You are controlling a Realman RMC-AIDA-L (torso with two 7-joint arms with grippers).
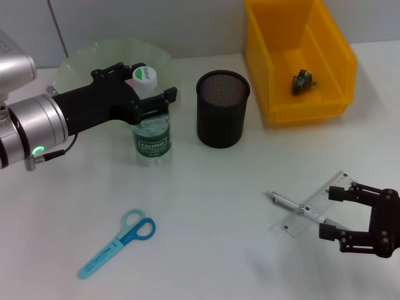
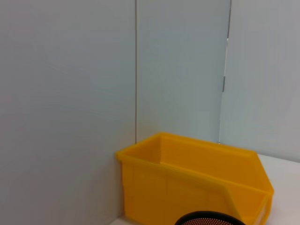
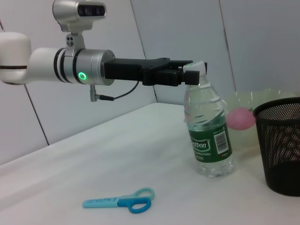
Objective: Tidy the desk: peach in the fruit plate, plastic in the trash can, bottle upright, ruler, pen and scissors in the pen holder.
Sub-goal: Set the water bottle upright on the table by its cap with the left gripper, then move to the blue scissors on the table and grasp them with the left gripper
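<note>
My left gripper [image 1: 152, 82] is opening around the neck of a clear water bottle [image 1: 153, 139] with a green label, which stands upright on the table; the right wrist view shows the same gripper at the bottle [image 3: 209, 136]. A pink peach [image 3: 239, 117] lies in the pale green fruit plate [image 1: 87, 59] behind the bottle. Blue scissors [image 1: 119, 242] lie flat at the front left. A clear ruler [image 1: 319, 201] and a silver pen [image 1: 297, 207] lie crossed at the front right. My right gripper [image 1: 335, 212] is open at their right end.
The black mesh pen holder [image 1: 223, 109] stands mid-table, right of the bottle. The yellow bin [image 1: 300, 100] at the back right holds a dark crumpled piece of plastic [image 1: 304, 81]. The bin [image 2: 197, 183] and holder rim [image 2: 211, 219] show in the left wrist view.
</note>
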